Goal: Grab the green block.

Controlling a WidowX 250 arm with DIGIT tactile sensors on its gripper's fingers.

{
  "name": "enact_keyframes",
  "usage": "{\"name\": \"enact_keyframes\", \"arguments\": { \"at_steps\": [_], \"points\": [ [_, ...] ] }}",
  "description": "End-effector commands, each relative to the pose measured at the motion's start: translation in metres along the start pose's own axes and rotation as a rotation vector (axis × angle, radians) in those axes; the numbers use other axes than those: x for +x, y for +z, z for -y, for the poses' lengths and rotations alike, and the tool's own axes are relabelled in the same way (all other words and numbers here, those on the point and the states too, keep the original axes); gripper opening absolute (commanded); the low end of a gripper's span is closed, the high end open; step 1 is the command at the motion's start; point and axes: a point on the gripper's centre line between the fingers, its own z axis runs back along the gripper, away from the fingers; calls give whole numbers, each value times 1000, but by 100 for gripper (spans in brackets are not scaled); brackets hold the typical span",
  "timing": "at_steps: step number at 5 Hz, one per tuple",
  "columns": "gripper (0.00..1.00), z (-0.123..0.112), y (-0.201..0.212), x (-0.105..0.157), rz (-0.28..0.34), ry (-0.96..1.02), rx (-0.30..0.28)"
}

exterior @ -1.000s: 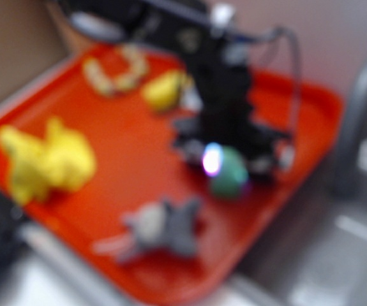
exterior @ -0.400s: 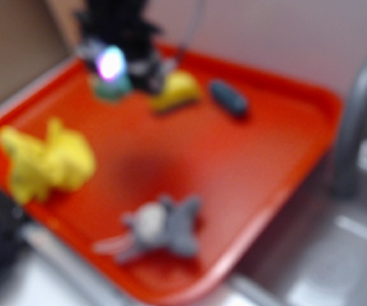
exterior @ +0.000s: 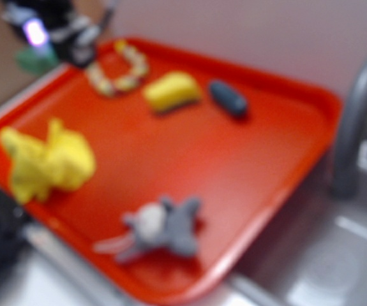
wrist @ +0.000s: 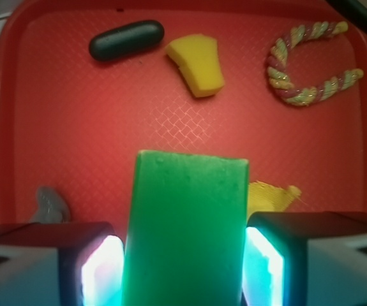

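Green block [wrist: 184,233] is clamped between the gripper [wrist: 183,268] pads, held high beyond the tray's [exterior: 285,166] far-left corner (exterior view blurred). Slip is judged possible: only the block's sides are pinched, so a jolt could drop it.

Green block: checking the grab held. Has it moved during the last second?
Yes. The green block, clamped in the gripper, went from the red tray's right-center to beyond its far-left corner.
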Motion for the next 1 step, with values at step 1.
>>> {"name": "enact_keyframes", "arguments": {
  "at_steps": [1],
  "points": [
    [0,-16,-4,6,0,68,34]
  ]
}}
